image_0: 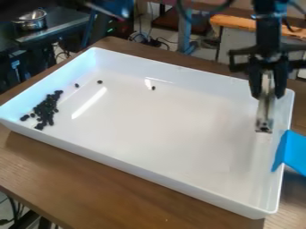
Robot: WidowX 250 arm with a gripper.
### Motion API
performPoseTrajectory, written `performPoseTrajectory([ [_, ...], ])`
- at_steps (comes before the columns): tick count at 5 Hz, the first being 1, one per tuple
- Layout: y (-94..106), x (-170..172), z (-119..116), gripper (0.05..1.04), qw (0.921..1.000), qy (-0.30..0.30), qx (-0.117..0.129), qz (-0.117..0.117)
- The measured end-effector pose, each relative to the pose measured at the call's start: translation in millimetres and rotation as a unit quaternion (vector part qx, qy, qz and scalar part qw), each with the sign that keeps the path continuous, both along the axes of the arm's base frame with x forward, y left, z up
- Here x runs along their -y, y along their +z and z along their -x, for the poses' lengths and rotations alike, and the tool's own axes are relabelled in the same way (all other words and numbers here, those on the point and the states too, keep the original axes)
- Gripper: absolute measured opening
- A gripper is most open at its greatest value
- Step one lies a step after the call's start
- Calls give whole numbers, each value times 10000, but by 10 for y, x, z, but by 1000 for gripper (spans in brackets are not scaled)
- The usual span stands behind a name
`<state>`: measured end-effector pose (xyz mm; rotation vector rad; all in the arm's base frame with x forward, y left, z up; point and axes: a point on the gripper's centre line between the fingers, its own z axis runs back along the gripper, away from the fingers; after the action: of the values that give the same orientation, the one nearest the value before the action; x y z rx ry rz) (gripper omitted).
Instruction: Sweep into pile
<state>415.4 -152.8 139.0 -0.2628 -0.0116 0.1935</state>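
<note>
Dark bits [45, 109] lay mostly in a loose heap near the tray's left end in view; three strays sat apart from it, two [77, 85] [99, 82] towards the far left corner, one [154, 88] further right; pile mostly made, I judged, strays left to gather. My fingers [256, 85] were clamped on a pale tool [265, 112], upright over the tray's right part; couldn't tell if its lower end touched the floor of the tray.

Risks: too high a pass would skip over the strays; too hard or quick a push could scatter the heap or send bits up the wall; a loose grip might let the tool twist; a low swing right could catch the blue piece [294, 154] by the right rim.

White tray [161, 120] held the bits, on a brown wooden surface [119, 192]; behind, upper left, a metal pot [31, 20] stood on a dark counter [60, 27], contents unclear.
</note>
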Motion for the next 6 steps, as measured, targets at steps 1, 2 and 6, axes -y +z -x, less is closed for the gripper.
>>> performPoseTrajectory([
  [1, -100, 86, -25, 340, 9991, -47, -20, -424],
  [2, -255, 117, -66, 341, 9969, -152, -109, -766],
  [6, -396, 89, -152, 341, 9956, -151, -23, -924],
])
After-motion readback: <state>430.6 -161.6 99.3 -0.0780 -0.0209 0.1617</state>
